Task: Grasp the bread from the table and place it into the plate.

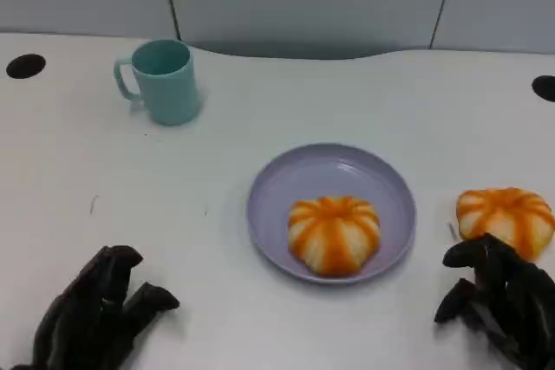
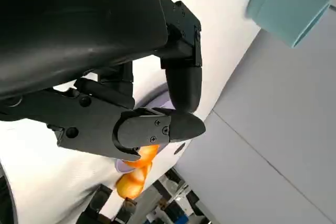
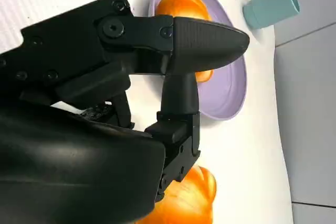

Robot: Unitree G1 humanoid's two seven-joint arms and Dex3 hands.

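One orange-striped bread (image 1: 335, 233) sits in the lilac plate (image 1: 277, 188); a second bread (image 1: 506, 218) lies on the table (image 1: 130, 188) just right of it. The right hand (image 1: 499, 301) hovers close, seemingly not touching, fingers apart and empty. The left hand (image 1: 95, 318) rests empty. The teal mug's (image 1: 163, 81) contents can't be seen.

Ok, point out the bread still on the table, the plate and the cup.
bread on the table (image 1: 507, 217), head view, middle of its orange top.
plate (image 1: 282, 192), head view, bare left side inside the rim.
cup (image 1: 170, 88), head view, its outer wall.
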